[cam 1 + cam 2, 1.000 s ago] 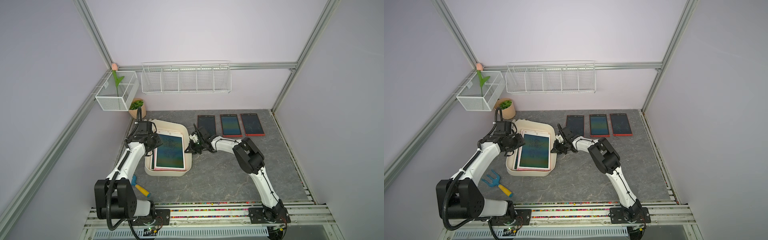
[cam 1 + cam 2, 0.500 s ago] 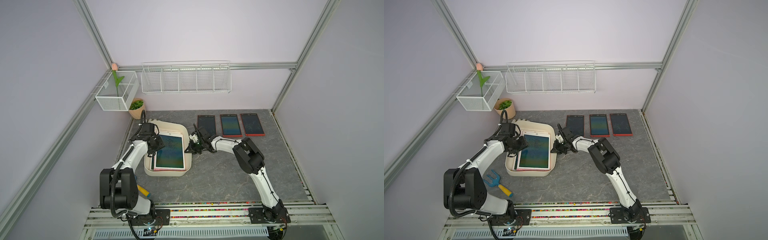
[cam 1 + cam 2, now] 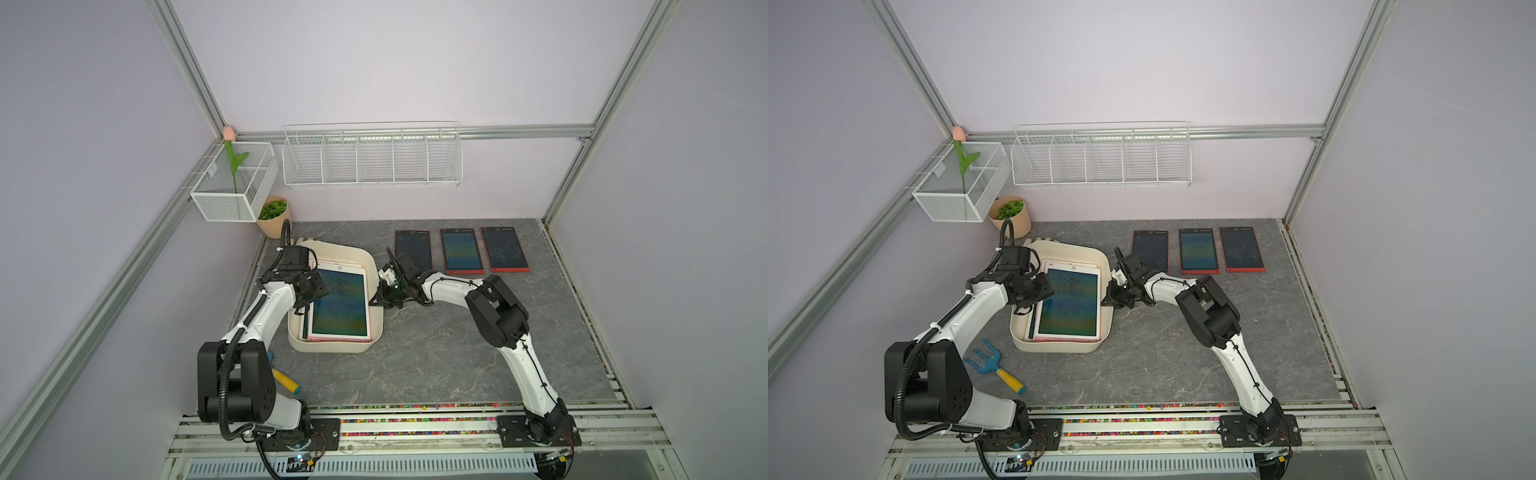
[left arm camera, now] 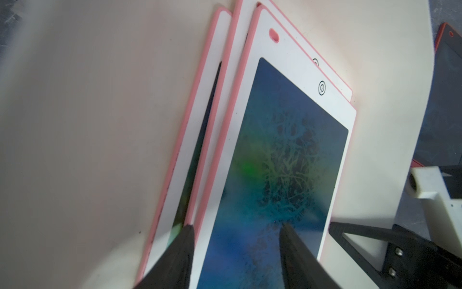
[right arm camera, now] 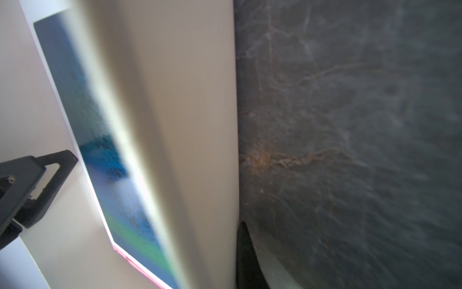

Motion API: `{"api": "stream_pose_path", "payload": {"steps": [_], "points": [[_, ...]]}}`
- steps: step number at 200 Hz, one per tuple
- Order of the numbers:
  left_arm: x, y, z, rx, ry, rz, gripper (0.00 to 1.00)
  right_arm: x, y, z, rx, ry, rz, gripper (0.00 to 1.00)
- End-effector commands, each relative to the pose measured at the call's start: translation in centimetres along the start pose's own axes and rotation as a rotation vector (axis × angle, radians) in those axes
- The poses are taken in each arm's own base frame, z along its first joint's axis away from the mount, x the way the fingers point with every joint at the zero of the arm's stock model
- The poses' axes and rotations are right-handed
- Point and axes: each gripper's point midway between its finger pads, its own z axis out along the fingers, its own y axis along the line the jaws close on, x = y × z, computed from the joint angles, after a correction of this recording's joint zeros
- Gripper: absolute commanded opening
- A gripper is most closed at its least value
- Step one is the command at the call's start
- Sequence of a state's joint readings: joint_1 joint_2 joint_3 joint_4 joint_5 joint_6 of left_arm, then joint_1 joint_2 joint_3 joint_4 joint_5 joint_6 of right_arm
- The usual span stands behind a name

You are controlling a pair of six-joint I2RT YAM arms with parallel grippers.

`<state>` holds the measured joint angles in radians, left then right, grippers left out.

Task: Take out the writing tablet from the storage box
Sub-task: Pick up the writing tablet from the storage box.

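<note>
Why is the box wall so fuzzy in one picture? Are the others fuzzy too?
Right wrist view: the storage box wall sits very close to the lens, so it smears out of focus; left wrist view: the top writing tablet is crisp far off, soft near the left tool; both top views: sharp, evenly lit.

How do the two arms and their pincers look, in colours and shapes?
Both arms, left arm and right arm, have white links and bulky black joints. A ribbed black hose runs along the left arm; a thin black cable follows the right. The left pincer and right pincer have black tapered fingers with triangular cut-outs.
</note>
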<state>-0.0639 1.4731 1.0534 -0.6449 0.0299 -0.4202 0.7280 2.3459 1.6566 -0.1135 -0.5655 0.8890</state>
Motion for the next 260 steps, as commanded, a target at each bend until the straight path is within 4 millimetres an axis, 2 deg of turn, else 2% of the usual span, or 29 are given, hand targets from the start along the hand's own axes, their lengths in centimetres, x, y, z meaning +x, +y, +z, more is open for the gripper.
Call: {"api": "stream_pose_path", "payload": {"steps": [1,83,109,164,203,260], "points": [[0.2,2.0,0.3,-0.087,0.015,0.002,0.55,0.4,-3.5,0.3,0.086,0.007,0.082,0.07],[1.1,1.9,1.9,-0.110,0.065,0.037,0.54,0.2,-3.0,0.2,0.073,0.006,0.076,0.07],[1.5,0.9,2.4,-0.059,0.085,0.040,0.53,0.2,-3.0,0.3,0.074,0.009,0.074,0.07],[1.4,-2.4,1.3,0.127,0.082,0.036,0.49,0.2,-3.3,0.6,0.101,0.018,0.075,0.07],[1.2,-3.8,0.1,0.213,0.067,0.038,0.44,0.1,-3.0,0.7,0.112,0.021,0.065,0.07],[1.5,-4.9,0.1,0.284,0.079,0.045,0.39,0.0,-2.6,0.6,0.111,0.026,0.056,0.07]]}}
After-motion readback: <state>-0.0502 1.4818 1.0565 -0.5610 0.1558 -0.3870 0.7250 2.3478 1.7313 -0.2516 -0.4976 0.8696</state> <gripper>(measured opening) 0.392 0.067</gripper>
